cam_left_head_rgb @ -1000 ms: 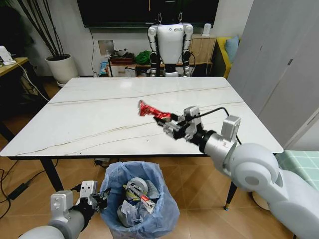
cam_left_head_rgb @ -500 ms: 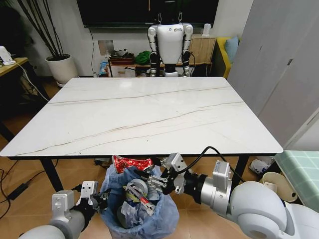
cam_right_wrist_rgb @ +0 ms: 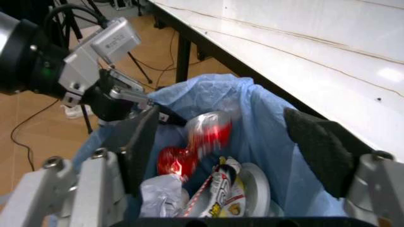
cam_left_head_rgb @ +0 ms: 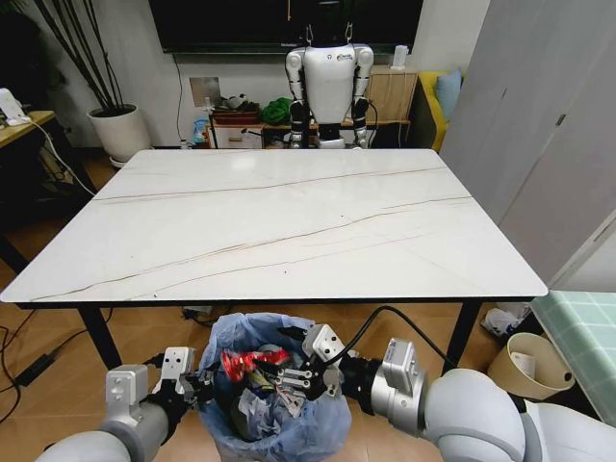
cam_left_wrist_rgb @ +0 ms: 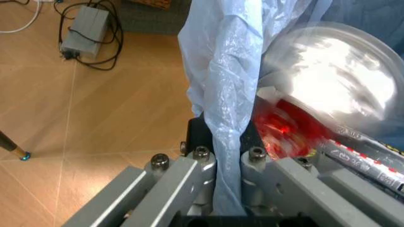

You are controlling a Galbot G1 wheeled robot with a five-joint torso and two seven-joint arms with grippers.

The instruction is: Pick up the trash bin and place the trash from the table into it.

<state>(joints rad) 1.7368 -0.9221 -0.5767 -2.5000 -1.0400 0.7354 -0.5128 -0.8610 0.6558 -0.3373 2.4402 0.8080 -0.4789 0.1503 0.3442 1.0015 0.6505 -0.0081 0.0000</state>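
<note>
The trash bin (cam_left_head_rgb: pixel 274 395), lined with light-blue plastic, sits on the wooden floor (cam_left_head_rgb: pixel 58 327) just below the near edge of the table (cam_left_head_rgb: pixel 279 221) and holds white tissues and wrappers, with a crushed red can (cam_left_head_rgb: pixel 248 363) dropping onto them. The left gripper (cam_left_head_rgb: pixel 192 385) pinches the bag's left rim, while the right gripper (cam_left_head_rgb: pixel 300 371) hovers spread wide over the bin's mouth, empty. Beyond the table stand a white humanoid robot (cam_left_head_rgb: pixel 328 82) and a potted plant (cam_left_head_rgb: pixel 115 125).

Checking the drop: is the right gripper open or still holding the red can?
Open: the right gripper has its pads spread, and the crushed red can is dropping from between them into the trash bin.
</note>
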